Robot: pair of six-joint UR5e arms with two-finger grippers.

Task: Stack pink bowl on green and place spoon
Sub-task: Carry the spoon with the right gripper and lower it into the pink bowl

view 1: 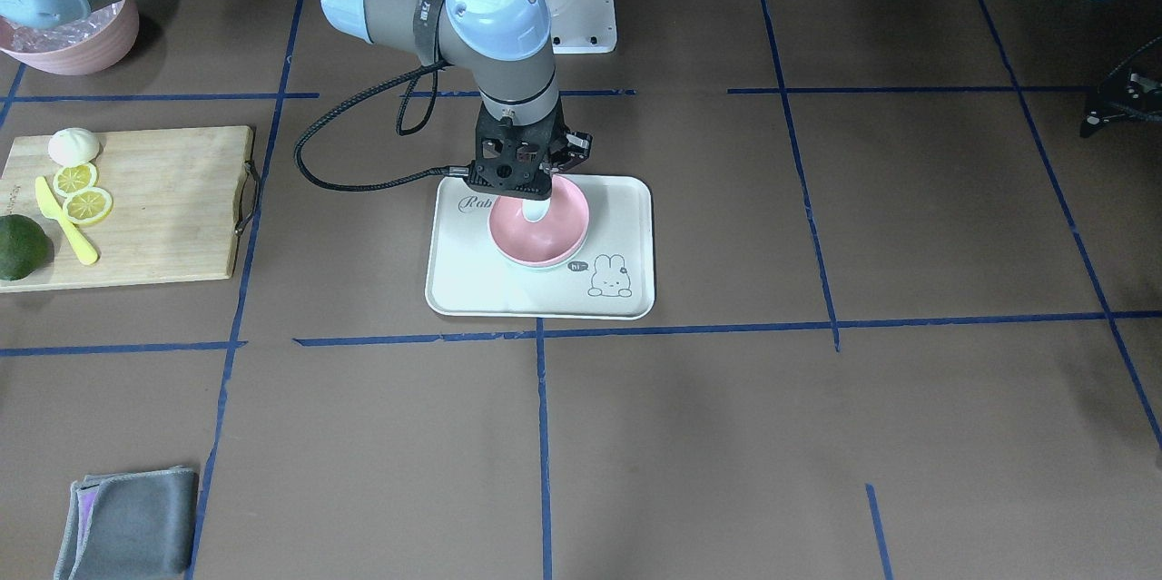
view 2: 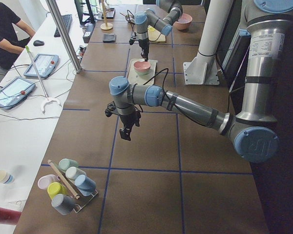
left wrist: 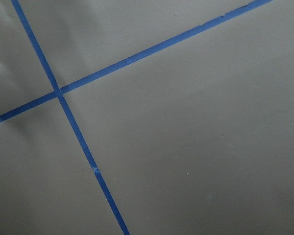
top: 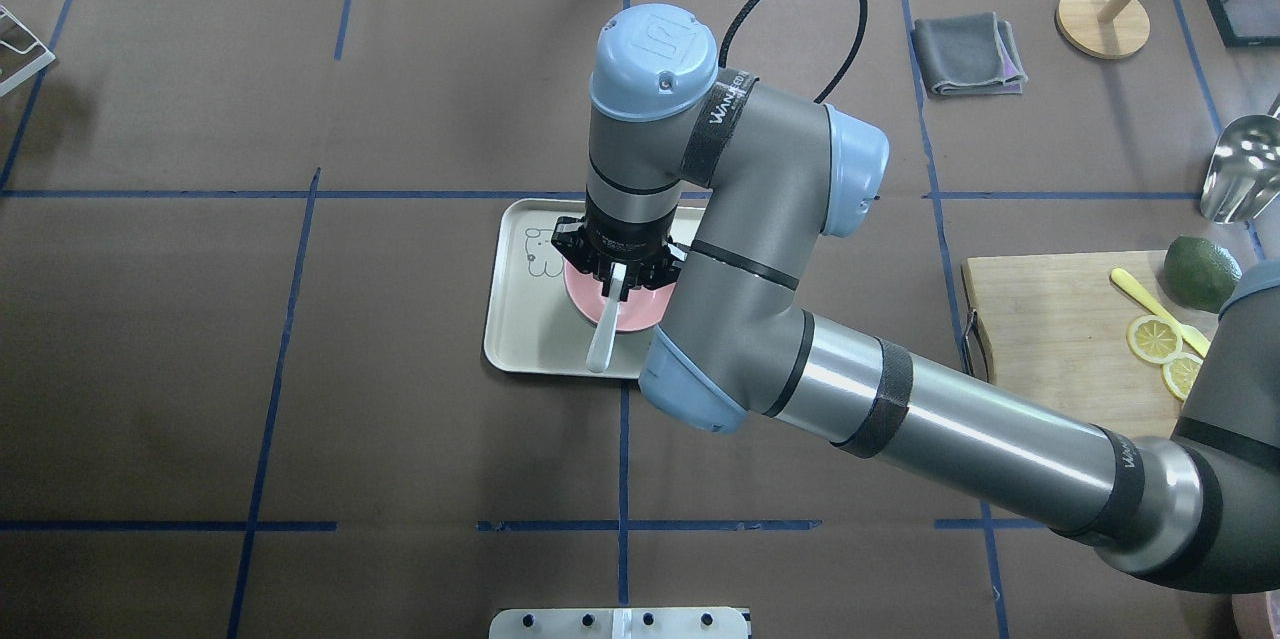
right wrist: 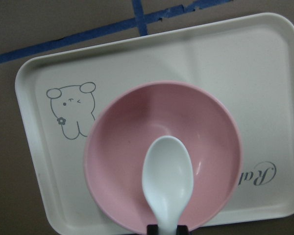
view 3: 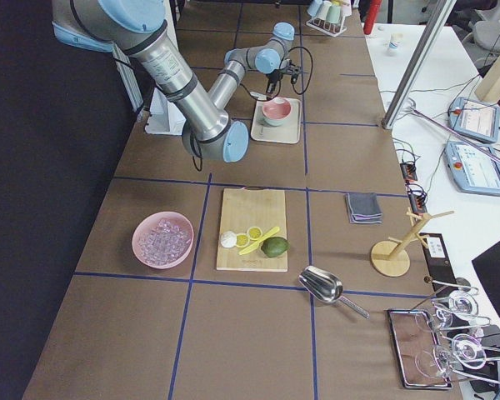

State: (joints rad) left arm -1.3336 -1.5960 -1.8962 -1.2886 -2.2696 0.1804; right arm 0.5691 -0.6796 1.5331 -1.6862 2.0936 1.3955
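Note:
The pink bowl [view 1: 540, 231] sits on a white tray [view 1: 626, 299] with a rabbit drawing; it also shows in the right wrist view [right wrist: 117, 166]. A thin pale green rim [view 1: 543, 267] of the green bowl shows under it. My right gripper [top: 620, 271] hangs over the bowl, shut on the handle of a white spoon [right wrist: 167, 178]. The spoon's head is inside the pink bowl and its handle [top: 602, 344] sticks out toward the tray's edge. My left gripper [view 2: 126, 130] hovers over bare table far from the tray; it is open.
A cutting board [view 1: 172, 208] holds lemon slices, a yellow knife, a green fruit and a white ball. A pink tub of ice [view 1: 77, 40] stands behind it. A grey cloth [view 1: 127, 525], a metal scoop [top: 1240, 169], a wooden stand [top: 1100, 29] and a cup rack [view 2: 68, 187] stand further off.

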